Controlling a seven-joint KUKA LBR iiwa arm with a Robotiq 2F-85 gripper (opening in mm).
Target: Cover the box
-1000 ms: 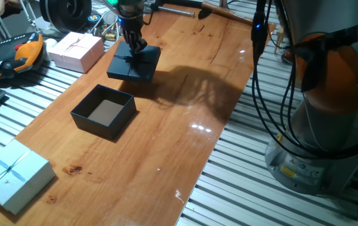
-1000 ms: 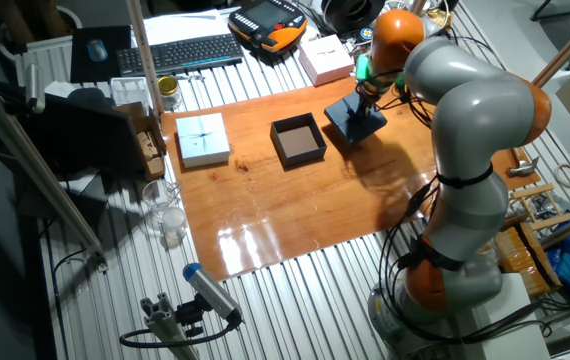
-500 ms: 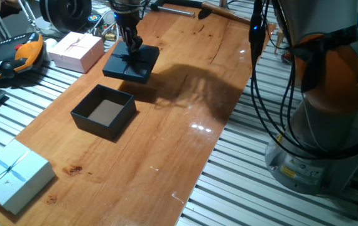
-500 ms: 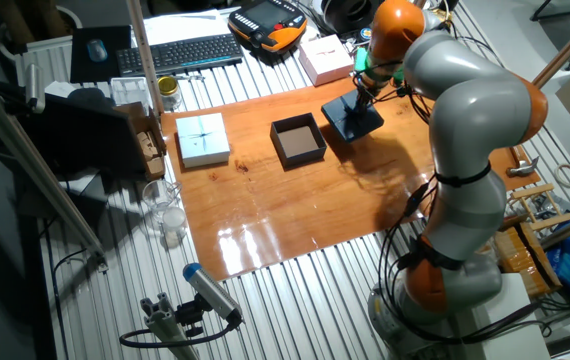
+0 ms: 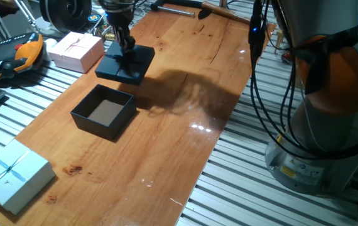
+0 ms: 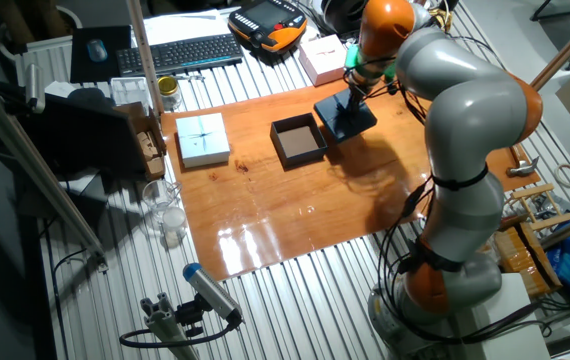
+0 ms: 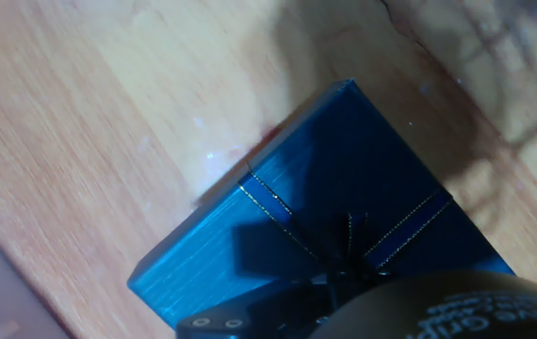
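Note:
The box [image 5: 104, 111] is a small square black base with a brownish floor, open on the wooden table [image 5: 185, 94]; it also shows in the other fixed view [image 6: 298, 140]. My gripper [image 5: 127, 49] is shut on the ribbon bow of the flat black lid [image 5: 126, 63] and holds it lifted, tilted, just beyond the box. The lid [image 6: 345, 115] hangs right of the box in the other fixed view, under the gripper [image 6: 350, 96]. The hand view shows the lid [image 7: 325, 217] close up with its thin ribbon; the fingertips are hidden.
A pink gift box [image 5: 75, 49] stands behind the lid near the table's far left edge. A pale blue gift box [image 5: 10, 176] lies at the near left corner. A pendant [image 5: 19, 55] and keyboard [image 6: 180, 52] lie on the slatted bench. The arm's base [image 5: 326, 113] stands right.
My gripper has carried the lid up and to the left, toward the box. The box and other gift boxes have not moved.

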